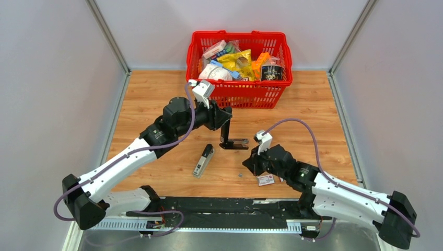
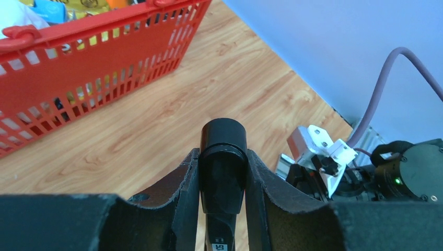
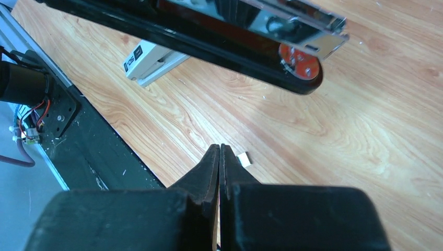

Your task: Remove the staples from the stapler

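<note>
The black stapler (image 1: 230,140) hangs opened out in the air: its base is level and its top arm (image 2: 223,157) points up. My left gripper (image 1: 223,119) is shut on that raised arm, one finger on each side. Seen from the right wrist, the stapler (image 3: 209,39) crosses the top of the view, its silver magazine (image 3: 292,23) showing; I cannot tell if staples are in it. A tiny pale staple bit (image 3: 243,158) lies on the table (image 1: 240,174), just beside my right gripper (image 3: 219,149). That gripper (image 1: 247,165) is shut and empty, low over the wood.
A second, grey-and-black stapler (image 1: 203,160) lies flat to the left of the black one. A small white-and-red box (image 1: 265,180) sits under the right arm. A red basket (image 1: 239,89) full of packets stands at the back. The black base rail (image 1: 224,206) runs along the near edge.
</note>
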You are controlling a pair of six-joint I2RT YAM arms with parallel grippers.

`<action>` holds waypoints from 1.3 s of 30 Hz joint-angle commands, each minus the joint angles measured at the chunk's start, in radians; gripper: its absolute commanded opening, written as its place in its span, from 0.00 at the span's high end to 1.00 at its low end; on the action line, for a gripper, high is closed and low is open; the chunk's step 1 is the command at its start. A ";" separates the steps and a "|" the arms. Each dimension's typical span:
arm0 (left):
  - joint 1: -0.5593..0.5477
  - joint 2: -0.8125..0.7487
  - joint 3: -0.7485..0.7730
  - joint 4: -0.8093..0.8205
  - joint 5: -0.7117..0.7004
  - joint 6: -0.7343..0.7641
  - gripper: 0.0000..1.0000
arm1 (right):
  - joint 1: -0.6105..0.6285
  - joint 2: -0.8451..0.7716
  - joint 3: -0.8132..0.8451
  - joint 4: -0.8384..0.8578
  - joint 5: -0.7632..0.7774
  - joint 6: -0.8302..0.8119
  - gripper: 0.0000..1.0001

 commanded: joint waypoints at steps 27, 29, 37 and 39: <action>-0.006 -0.088 -0.072 0.294 0.013 -0.107 1.00 | 0.003 0.236 0.006 0.374 0.578 0.334 1.00; -0.004 -0.094 -0.084 0.299 0.020 -0.120 1.00 | 0.003 0.236 0.020 0.392 0.592 0.295 1.00; -0.006 -0.088 -0.102 0.276 0.053 -0.124 1.00 | 0.000 0.231 0.101 0.401 0.586 0.134 1.00; -0.006 -0.082 -0.102 0.276 0.059 -0.120 1.00 | -0.006 0.227 0.110 0.415 0.561 0.105 1.00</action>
